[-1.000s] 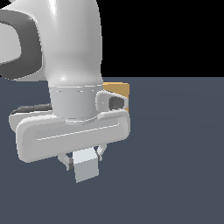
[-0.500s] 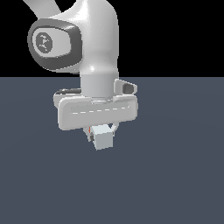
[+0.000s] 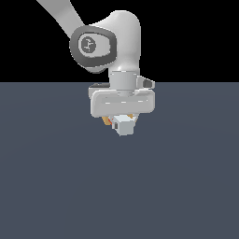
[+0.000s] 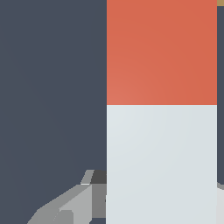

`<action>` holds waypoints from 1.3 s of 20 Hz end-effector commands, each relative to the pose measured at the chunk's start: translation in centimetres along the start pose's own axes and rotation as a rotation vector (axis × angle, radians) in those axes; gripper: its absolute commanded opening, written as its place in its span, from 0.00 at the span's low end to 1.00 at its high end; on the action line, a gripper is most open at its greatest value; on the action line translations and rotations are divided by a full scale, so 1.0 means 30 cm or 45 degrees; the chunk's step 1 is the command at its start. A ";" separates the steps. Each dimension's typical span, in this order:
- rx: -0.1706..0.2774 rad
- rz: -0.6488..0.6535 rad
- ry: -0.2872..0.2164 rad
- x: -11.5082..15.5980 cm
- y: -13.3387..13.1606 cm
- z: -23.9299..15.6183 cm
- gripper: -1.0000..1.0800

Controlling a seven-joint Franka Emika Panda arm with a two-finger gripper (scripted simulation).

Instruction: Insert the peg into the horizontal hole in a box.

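My gripper [image 3: 123,122] is shut on the peg [image 3: 125,126], whose white square end faces the exterior view just under the hand. In the wrist view the peg [image 4: 162,162] fills much of the picture, white near the fingers [image 4: 65,205] and orange-red [image 4: 162,52] farther out. The box is almost wholly hidden behind the hand. Only a tan-orange sliver [image 3: 106,121] shows beside the fingers, and a thin tan strip [image 4: 220,2] shows past the peg's orange end. The hole is hidden.
A flat dark blue-grey floor [image 3: 56,186] spreads all around, with black background above its far edge. The white arm [image 3: 123,42] rises from the hand toward the exterior view's upper left.
The hand, still holding the peg, has moved toward the exterior view's right and farther back. The tan box seen beside the wrist a second ago is now covered by the hand.
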State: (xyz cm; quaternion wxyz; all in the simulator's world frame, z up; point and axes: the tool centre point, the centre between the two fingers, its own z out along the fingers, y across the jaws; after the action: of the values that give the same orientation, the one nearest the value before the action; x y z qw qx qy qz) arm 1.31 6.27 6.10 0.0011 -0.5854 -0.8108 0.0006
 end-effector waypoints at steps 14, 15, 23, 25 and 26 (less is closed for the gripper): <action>-0.003 0.034 -0.001 0.103 0.130 -0.036 0.00; -0.003 0.034 -0.001 0.102 0.129 -0.036 0.00; -0.006 0.031 -0.001 0.104 0.133 -0.043 0.00; -0.002 0.031 0.000 0.104 0.129 -0.037 0.00; -0.002 0.031 0.000 0.106 0.129 -0.037 0.00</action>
State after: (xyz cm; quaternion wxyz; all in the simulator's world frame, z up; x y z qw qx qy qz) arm 3.95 10.45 7.10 0.0011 -0.5953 -0.8035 0.0008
